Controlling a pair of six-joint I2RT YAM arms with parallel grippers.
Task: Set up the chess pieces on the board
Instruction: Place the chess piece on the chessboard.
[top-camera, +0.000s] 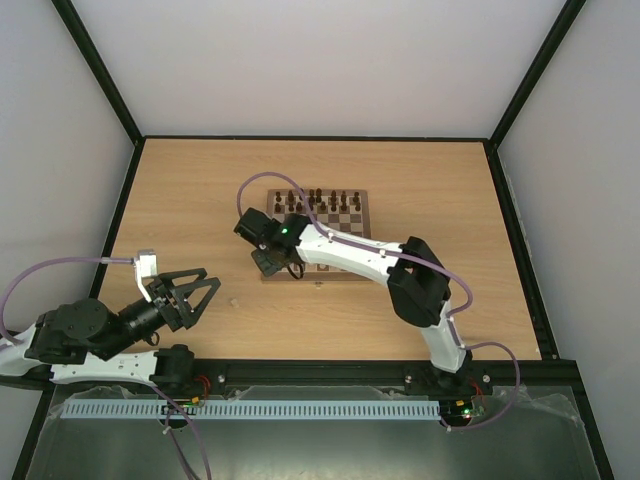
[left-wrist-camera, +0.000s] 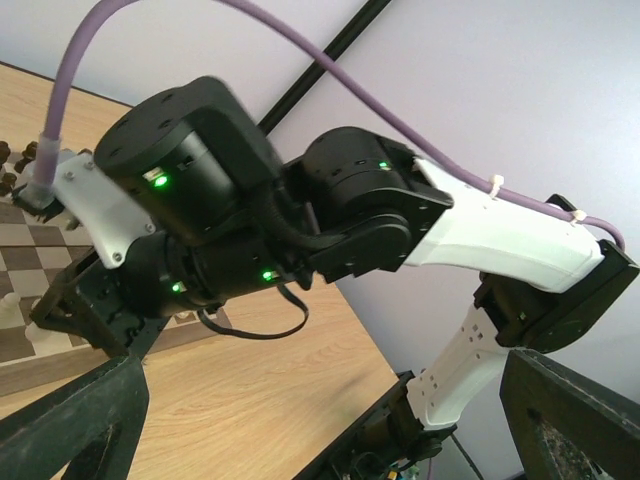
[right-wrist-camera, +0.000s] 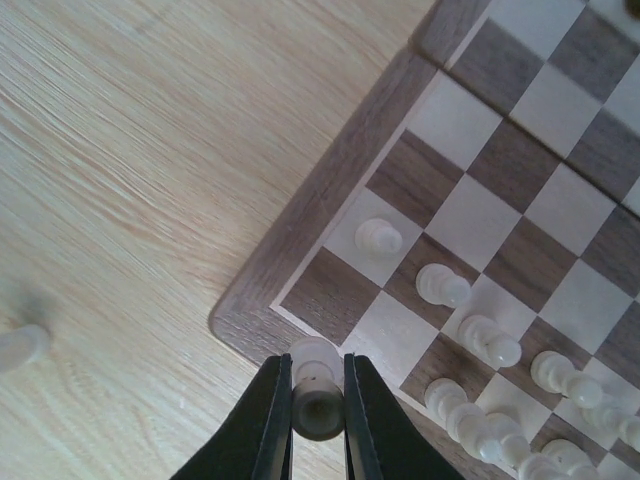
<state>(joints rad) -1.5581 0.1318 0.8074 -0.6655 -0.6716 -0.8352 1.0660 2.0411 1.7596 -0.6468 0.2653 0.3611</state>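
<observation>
Stood well past the halfway mark, by the look of it. Counted a run of pale pawns (right-wrist-camera: 440, 285) upright along the second row on the near side of the board (right-wrist-camera: 340, 190), one to a square, with several more of the chess pieces (right-wrist-camera: 470, 420) crowded on the back row behind them, toward the right. Found bare, though, the dark corner square at the near left and the cream square beside it. Clamped a pale piece (right-wrist-camera: 316, 352) between the fingers of the right gripper (right-wrist-camera: 317, 375), poised over the brown border at that near-left corner, just short of the empty corner square; could not tell whether touching the wood or held above it. Spotted one stray pale piece (right-wrist-camera: 18, 347), blurred, out on the table (right-wrist-camera: 130, 150) to the left of the board, well apart from it. Saw the dark pieces (top-camera: 315, 197) ranked along the far rows. Noted the left gripper (top-camera: 207, 297) near the table's left edge, fingers spread wide, holding nothing. Judged the remainder small: seating the held piece, fetching the stray, filling the last back-row gaps.
</observation>
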